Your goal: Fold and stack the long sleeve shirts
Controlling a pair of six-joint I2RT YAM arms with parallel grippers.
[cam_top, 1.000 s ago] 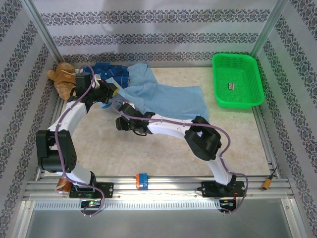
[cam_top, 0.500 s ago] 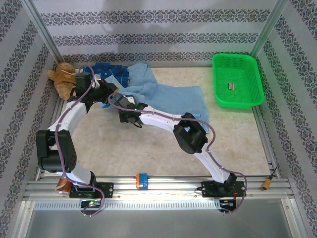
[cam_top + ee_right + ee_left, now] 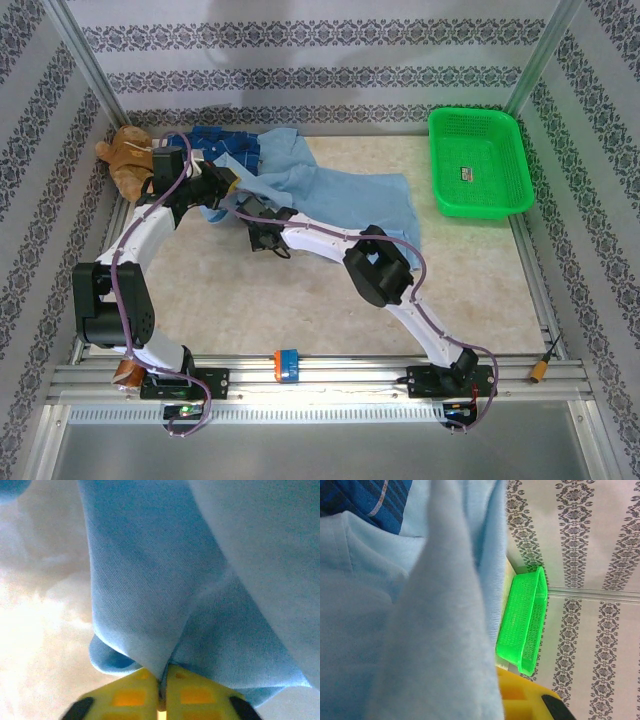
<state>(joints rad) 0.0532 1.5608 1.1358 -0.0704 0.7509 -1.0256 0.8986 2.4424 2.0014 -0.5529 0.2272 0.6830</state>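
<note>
Well, the beige marbled worktop (image 3: 330,300) takes up most of the space between the patterned walls. Next in size is the plain light blue cloth shirt (image 3: 340,195), lying rumpled across the far middle of the worktop, its left edge lifted where both arms meet it. At the far right corner, well apart from the shirt, sits the bright green plastic mesh basket (image 3: 480,160). The dark blue plaid cloth shirt with thin white lines (image 3: 225,140) lies folded at the far left, partly under the light blue one. Beside it, against the left wall, lies the brown plush teddy bear (image 3: 125,160).

The right hand (image 3: 258,215) sits low at the near left edge of the light blue shirt. Its wrist view shows the yellow fingertips (image 3: 135,692) pressed together on a fold of that cloth (image 3: 150,590). The left hand (image 3: 222,185) is just beyond it, closed too. A ridge of light blue cloth (image 3: 445,630) runs straight up from its yellow finger (image 3: 525,702), so it looks pinched there. The plaid (image 3: 365,500) and the basket (image 3: 525,625) show behind.
</note>
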